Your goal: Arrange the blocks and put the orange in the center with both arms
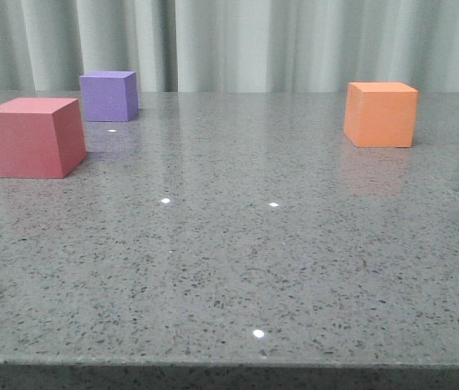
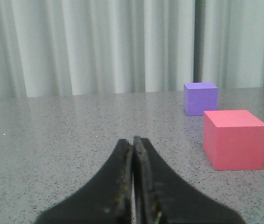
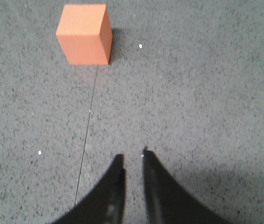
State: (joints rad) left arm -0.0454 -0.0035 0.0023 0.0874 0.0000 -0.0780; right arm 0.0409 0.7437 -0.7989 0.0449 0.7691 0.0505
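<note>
In the front view the pinkish-red cube (image 1: 36,136) sits at the left. The purple cube (image 1: 109,95) is just behind it and to its right, and the orange cube (image 1: 381,114) stands apart at the far right. Neither gripper shows in the front view. My left gripper (image 2: 132,139) is shut and empty, low over the table. The pinkish-red cube (image 2: 234,138) and the purple cube (image 2: 200,98) lie ahead of it to one side. My right gripper (image 3: 132,156) is empty, its jaws a narrow gap apart. The orange cube (image 3: 85,33) is well ahead of it, untouched.
The speckled grey table (image 1: 237,268) has its front edge (image 1: 229,363) near the camera. Pale curtains (image 1: 237,41) hang behind it. A thin seam line (image 3: 89,123) runs along the tabletop from the orange cube towards the right gripper.
</note>
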